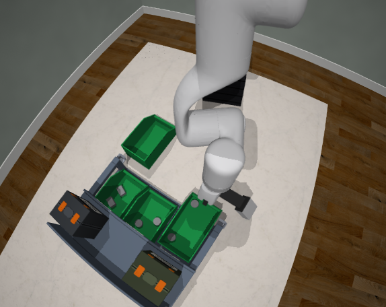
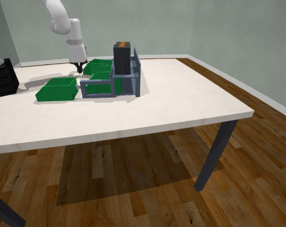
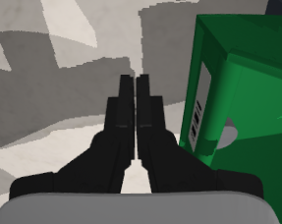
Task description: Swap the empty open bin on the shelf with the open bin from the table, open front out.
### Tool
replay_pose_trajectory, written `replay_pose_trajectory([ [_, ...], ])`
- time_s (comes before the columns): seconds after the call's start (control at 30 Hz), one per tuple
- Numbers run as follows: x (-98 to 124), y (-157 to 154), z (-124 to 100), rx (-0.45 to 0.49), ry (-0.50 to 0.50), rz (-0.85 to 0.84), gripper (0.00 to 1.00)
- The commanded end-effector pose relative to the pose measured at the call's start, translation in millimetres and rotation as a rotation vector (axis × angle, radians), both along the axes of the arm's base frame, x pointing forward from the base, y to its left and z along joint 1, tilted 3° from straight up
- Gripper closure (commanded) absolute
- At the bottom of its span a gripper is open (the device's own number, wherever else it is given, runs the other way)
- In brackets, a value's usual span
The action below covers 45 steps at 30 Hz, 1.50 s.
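Observation:
The empty green bin (image 1: 151, 139) (image 2: 57, 90) stands on its base on the table, in front of the shelf's left end in the top view. The bin with two round grey parts (image 1: 190, 225) (image 2: 96, 65) (image 3: 256, 93) is at the shelf's right place. It sits farther out than its neighbours, its front beyond the front lip and its rear rim showing ahead of the board; whether it is level I cannot tell. My gripper (image 1: 205, 202) (image 2: 79, 71) (image 3: 136, 93) is shut and empty, just outside this bin's open front in the wrist view.
Two other green bins with parts (image 1: 121, 193) (image 1: 151, 213) stand side by side on the blue-grey shelf (image 1: 120, 246) (image 2: 112, 87). A black case (image 1: 79, 215) (image 2: 121, 59) and an olive case (image 1: 151, 279) stand on its upper board. The arm reaches over the table (image 1: 278, 151).

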<state>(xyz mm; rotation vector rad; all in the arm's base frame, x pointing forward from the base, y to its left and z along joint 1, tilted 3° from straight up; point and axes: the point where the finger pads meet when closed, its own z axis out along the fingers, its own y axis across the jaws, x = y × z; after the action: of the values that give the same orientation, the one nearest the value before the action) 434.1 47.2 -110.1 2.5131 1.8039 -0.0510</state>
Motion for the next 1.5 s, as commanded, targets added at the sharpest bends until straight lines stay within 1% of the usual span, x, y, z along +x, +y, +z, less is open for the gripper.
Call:
replay_pose_trajectory([
  [0.0, 1.5, 0.2, 1.1, 0.0, -0.004, 0.0, 1.0],
  [1.17, 3.4, 0.4, 1.1, 0.001, -0.004, 0.0, 1.0],
  [1.47, 14.6, -3.3, 2.2, 0.0, -0.004, 0.0, 1.0],
])
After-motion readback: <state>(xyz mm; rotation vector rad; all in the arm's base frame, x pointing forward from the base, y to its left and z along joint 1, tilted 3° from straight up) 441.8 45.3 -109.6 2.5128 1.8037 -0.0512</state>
